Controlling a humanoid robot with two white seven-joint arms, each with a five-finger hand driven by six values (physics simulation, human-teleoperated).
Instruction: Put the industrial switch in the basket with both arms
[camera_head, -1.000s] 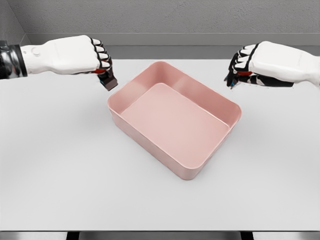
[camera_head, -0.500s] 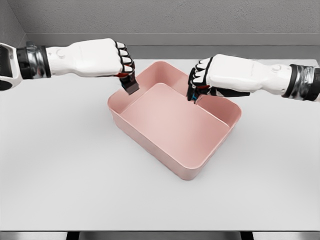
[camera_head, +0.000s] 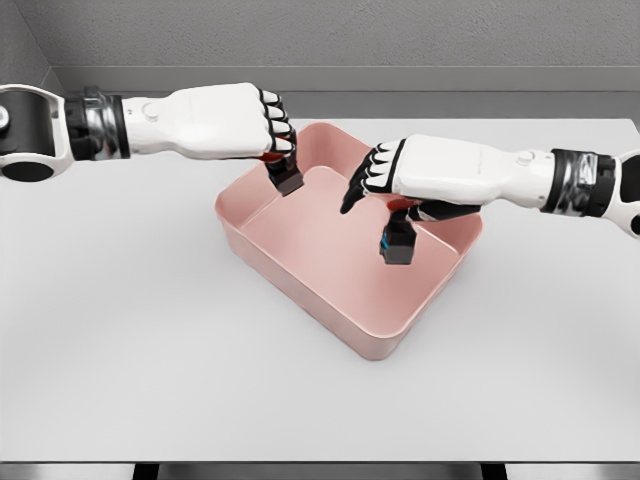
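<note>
We see our right hand with fingers apart above the basket, its switch apparently dropping inside, while our left hand stays clamped on a second switch inside the far rim, which would drop into the basket if released.

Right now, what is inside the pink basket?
Its floor looks bare. Above the basket, the left hand grips one dark switch; another hangs under the opening right hand.

white moulded arms, left hand, right hand, black-jointed fingers, ribbed metallic-and-black wrist cuffs
</note>
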